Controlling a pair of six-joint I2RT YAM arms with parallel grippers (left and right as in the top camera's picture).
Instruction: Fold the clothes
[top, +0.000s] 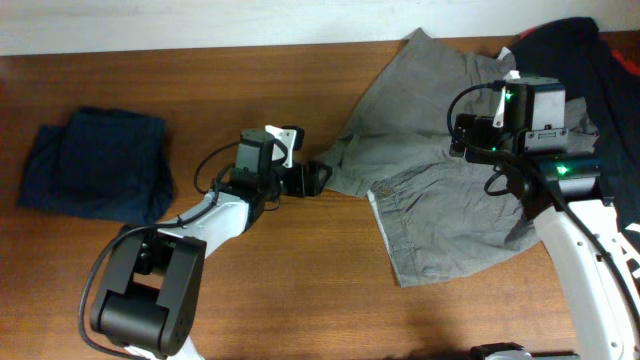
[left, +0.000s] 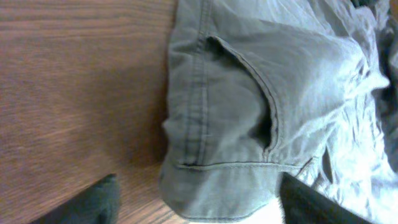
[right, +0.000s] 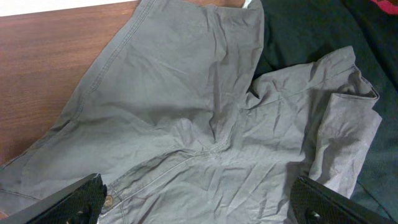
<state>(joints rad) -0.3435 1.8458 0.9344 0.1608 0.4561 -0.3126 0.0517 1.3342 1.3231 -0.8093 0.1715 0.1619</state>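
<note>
Overhead, a folded navy cotton garment (top: 95, 165) lies at the left of the wooden table (top: 300, 290). The left gripper (top: 316, 178), jaws wide, straddles the pocket corner of crumpled mid-grey cotton shorts (top: 440, 190). The right gripper (right: 199, 205) hangs wide open above them, with black fabric (top: 590, 60) alongside.

1. You're looking at a robot test bench, which suggests a lab or workshop.
2. The table (top: 300, 300) is plain brown wood, with a bare white wall (top: 200, 20) along its far edge.
3. Two arms stand at the table's near edge: the left arm (top: 150, 285) trails black cable, and the right arm (top: 585, 250) shows green lights.
4. Clothes lie on the table: grey shorts (top: 440, 180), a folded navy piece (top: 100, 165) at its left end, and a black piece (top: 605, 60) at its far right corner.
</note>
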